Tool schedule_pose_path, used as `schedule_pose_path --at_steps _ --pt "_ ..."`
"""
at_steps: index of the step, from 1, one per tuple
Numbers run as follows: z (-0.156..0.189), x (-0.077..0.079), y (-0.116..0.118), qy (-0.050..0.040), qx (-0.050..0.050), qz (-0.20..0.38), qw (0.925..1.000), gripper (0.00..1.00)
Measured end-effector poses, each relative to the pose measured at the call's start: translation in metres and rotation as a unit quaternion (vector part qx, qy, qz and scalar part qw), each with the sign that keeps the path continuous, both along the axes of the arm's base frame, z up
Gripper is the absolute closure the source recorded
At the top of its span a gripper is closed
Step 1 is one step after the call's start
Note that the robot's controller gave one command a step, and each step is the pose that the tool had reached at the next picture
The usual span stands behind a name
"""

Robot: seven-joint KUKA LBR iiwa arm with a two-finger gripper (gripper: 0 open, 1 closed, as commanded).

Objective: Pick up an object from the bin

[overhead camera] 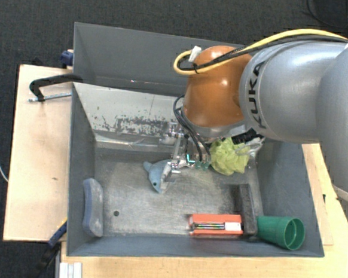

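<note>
1. Your hand (176,167) hangs low in the middle of the bin (79,158), just under the orange wrist cover (217,91). You cannot tell from this view whether it is wide or narrow, and nothing can be seen held in it.
2. The nearest thing is a small blue fish-shaped toy (156,177) on the bin floor, just beside the hand's tip at about 8 o'clock from it. They look close enough to touch, but you cannot be sure of contact.
3. The toy's long axis seems to run roughly from 1 o'clock to 7 o'clock, with its upper end pointing toward the hand. To my eye, the coming move turns on shifting a little toward 8 o'clock so the hand closes across that axis rather than along it.
4. A crumpled yellow-green wad (229,158) sits near the hand at 3 o'clock, partly under the wrist. It should not be in your way.
5. Well apart from the hand lie:
   - an orange-and-white flat box (215,224) at 5 o'clock
   - a green cone-shaped cup (283,232) at 4 o'clock
   - a grey-blue oblong (92,206) at 8 o'clock, along the wall
6. The only writing you can read is "KUKA" on the arm's silver link (252,93). The orange box's label is too small to read.
</note>
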State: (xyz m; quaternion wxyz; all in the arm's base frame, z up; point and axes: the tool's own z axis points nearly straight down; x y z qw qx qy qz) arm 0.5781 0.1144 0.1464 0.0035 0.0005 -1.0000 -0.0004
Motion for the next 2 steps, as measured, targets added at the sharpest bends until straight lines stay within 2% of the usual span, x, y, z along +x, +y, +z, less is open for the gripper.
schedule_pose_path --at_steps 1,2 --pt "0.004 0.001 -0.001 -0.003 0.0 0.0 1.0 0.0" --pt "-0.068 0.006 -0.009 -0.0066 0.002 0.064 0.9979 1.0"
